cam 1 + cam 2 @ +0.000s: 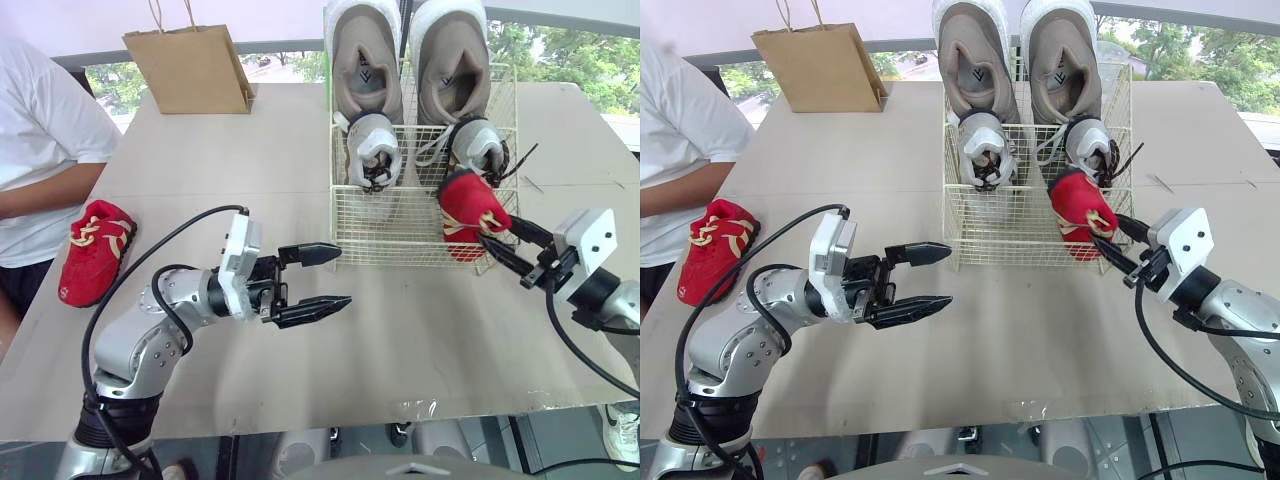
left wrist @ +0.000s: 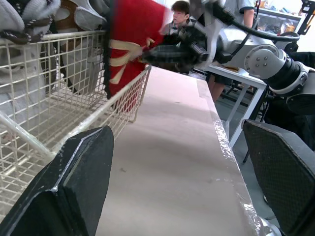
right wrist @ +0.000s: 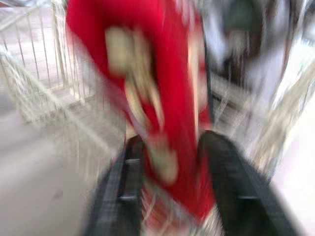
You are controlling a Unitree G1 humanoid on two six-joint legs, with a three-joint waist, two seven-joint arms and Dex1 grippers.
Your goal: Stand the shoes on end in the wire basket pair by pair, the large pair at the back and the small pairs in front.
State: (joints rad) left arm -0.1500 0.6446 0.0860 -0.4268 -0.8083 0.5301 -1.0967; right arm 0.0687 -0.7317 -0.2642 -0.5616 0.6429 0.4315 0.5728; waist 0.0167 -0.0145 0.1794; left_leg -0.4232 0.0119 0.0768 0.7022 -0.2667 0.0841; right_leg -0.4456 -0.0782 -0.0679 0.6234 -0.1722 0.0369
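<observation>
Opening on a small red shoe, the right claw is letting go of it at the front right corner of the wire basket, its lower part behind the wires. The left claw hangs wide open and empty over the pale brown counter, just before the basket. Inside, two grey shoes stand in front of the large tan pair. Another red shoe lies at the counter's left edge beside a seated person. A paper bag stands at the back, below windows showing trees.
</observation>
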